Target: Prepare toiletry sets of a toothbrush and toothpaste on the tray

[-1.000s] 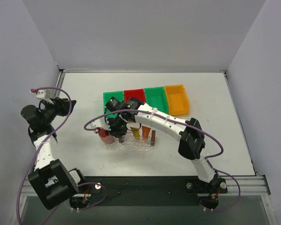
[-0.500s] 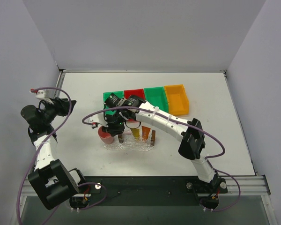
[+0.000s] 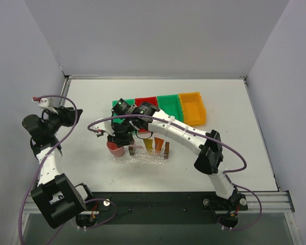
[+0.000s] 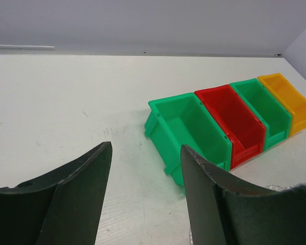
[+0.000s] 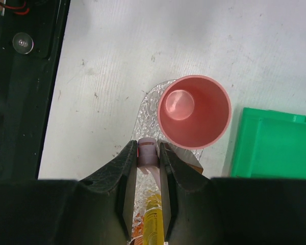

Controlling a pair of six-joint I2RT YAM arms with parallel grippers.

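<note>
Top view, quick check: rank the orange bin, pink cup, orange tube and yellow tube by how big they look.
1. orange bin
2. pink cup, partly hidden
3. orange tube and yellow tube: look alike, not ranked

Right arm stretched leftward over the table; right gripper (image 3: pixel 118 139) low over the pink cup (image 3: pixel 115 149).
The cup stands on the left end of the clear tray (image 3: pixel 152 158). A yellow-orange tube (image 3: pixel 148 145) and an orange tube (image 3: pixel 158 145) sit side by side between its brown handle blocks (image 3: pixel 167 149). Behind is a row of bins: green bin (image 3: pixel 116 105), red bin (image 3: pixel 146 101), second green bin (image 3: pixel 169 106), orange bin (image 3: pixel 192 108). The left gripper (image 3: pixel 74 113) is at the far left, well apart.
</note>
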